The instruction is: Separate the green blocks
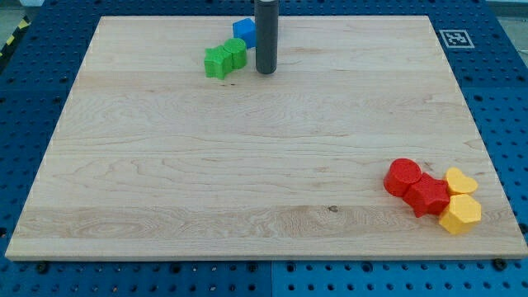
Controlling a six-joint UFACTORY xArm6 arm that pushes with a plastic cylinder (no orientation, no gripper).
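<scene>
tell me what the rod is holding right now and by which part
Nothing is held. My tip stands free on the board, just to the view's right of the two touching green blocks, with the blue block behind it.

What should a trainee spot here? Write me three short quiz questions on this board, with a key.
1. True or false: the left green block and the right green block touch.
2. My tip stands on which side of the green pair? A the view's left, B the view's right, C the view's bottom.
3. How many red blocks lie on the wooden board?
Key: 1 true; 2 B; 3 two.
</scene>
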